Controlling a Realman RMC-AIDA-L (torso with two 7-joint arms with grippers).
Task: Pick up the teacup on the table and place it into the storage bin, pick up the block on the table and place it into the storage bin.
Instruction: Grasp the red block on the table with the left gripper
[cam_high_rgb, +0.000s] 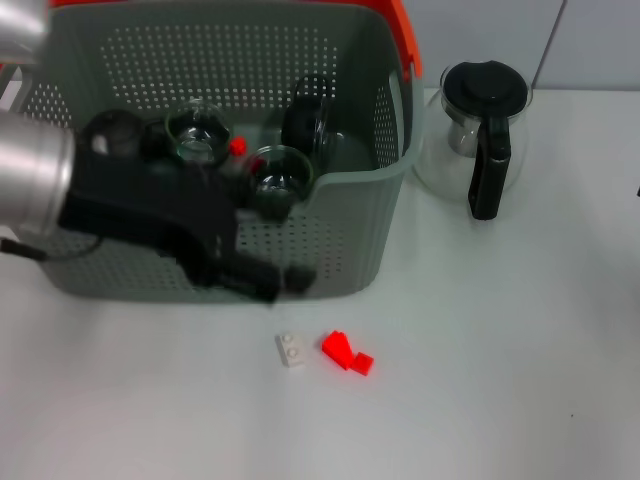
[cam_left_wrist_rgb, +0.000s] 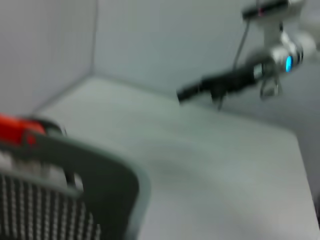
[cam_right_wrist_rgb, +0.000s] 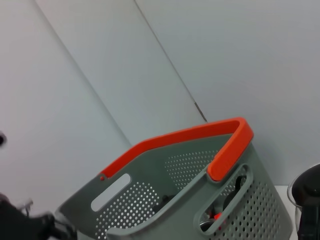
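The grey perforated storage bin (cam_high_rgb: 330, 255) with an orange handle (cam_high_rgb: 402, 30) stands at the back left of the white table. Two glass teacups (cam_high_rgb: 197, 133) (cam_high_rgb: 281, 172), a small red piece (cam_high_rgb: 237, 147) and a black round object (cam_high_rgb: 308, 115) lie inside it. A white block (cam_high_rgb: 291, 349) and red blocks (cam_high_rgb: 346, 351) lie on the table in front of the bin. My left gripper (cam_high_rgb: 275, 282), black and blurred, hangs over the bin's front wall, just behind the blocks. My right gripper (cam_left_wrist_rgb: 186, 93) shows far off in the left wrist view, away from the bin (cam_left_wrist_rgb: 75, 200).
A glass pot with black lid and handle (cam_high_rgb: 482, 130) stands right of the bin. In the right wrist view the bin (cam_right_wrist_rgb: 200, 200) and its orange handle (cam_right_wrist_rgb: 220, 150) fill the lower part, with the pot's edge (cam_right_wrist_rgb: 306, 200) beside it.
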